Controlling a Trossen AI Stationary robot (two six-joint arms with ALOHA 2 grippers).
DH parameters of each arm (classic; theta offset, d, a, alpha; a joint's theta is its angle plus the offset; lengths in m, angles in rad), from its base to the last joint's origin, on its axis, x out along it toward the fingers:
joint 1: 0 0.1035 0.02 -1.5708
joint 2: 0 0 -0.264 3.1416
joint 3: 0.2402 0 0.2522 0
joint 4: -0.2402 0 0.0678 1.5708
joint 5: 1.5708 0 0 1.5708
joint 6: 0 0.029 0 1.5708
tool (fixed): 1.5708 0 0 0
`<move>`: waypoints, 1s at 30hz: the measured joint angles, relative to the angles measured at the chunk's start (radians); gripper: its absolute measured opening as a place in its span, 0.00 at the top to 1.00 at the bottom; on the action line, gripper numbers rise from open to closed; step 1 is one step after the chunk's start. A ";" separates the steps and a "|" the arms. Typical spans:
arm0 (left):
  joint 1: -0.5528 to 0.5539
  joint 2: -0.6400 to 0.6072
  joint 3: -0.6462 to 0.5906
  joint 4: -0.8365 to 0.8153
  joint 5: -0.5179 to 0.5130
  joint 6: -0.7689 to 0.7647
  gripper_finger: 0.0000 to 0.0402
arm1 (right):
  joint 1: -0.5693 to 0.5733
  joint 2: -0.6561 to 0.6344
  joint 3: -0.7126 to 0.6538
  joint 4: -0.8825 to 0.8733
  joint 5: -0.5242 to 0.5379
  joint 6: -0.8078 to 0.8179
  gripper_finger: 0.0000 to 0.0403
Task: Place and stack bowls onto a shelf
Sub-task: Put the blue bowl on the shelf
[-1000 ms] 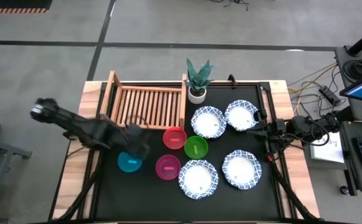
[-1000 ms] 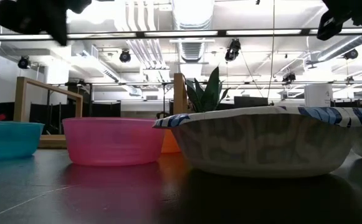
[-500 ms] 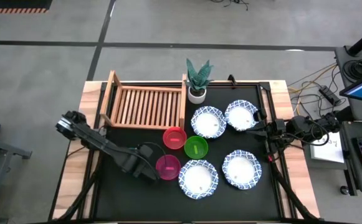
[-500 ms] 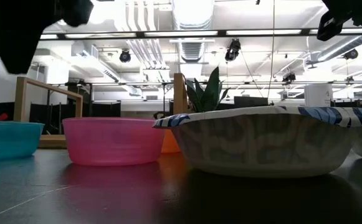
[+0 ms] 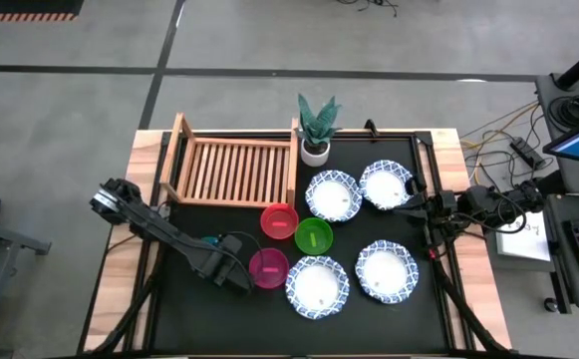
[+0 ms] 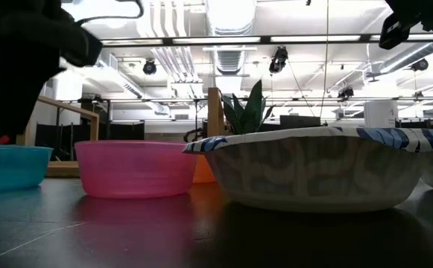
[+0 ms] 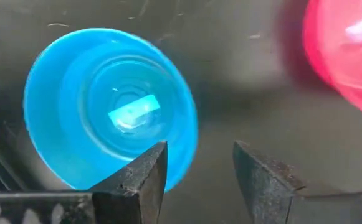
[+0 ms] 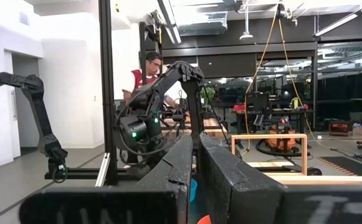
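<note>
While seen from above, the left gripper (image 5: 237, 277) hung low over the blue bowl (image 5: 210, 242), which it mostly hid, at 9 o'clock of the magenta bowl (image 5: 268, 267); the shelf (image 5: 234, 171) lay at 12. Its wrist view showed jaws apart, straddling the blue rim, apparently untouched. The right gripper (image 8: 194, 163) waited, jaws together.

The shelf (image 5: 234, 170) lies at the back left of the table, with the plant pot (image 5: 316, 152) just right of it. In front of the shelf four small bowls (image 5: 313, 235) sit close together. To their right, four wider bowls (image 5: 386, 270) lie in two rows.
</note>
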State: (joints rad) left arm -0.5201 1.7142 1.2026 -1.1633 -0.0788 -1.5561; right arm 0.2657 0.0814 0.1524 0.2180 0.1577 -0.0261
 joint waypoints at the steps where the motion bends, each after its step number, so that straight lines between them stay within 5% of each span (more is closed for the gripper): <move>1: 0.000 0.000 -0.014 0.010 0.000 0.000 0.59 | 0.000 0.000 0.000 0.000 0.000 0.000 0.96; 13: 0.000 0.000 -0.160 0.182 -0.017 -0.016 0.62 | 0.000 0.000 0.000 -0.001 0.000 0.000 0.96; 22: 0.000 0.000 -0.123 0.176 -0.027 0.015 0.95 | 0.000 0.000 0.000 -0.003 0.000 0.000 0.96; 30: 0.000 0.000 0.051 0.092 -0.072 0.159 1.00 | 0.000 0.000 0.000 -0.004 0.000 -0.003 0.96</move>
State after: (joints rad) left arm -0.5205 1.7142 1.2537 -1.0717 -0.1508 -1.3967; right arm 0.2661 0.0814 0.1524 0.2137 0.1577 -0.0288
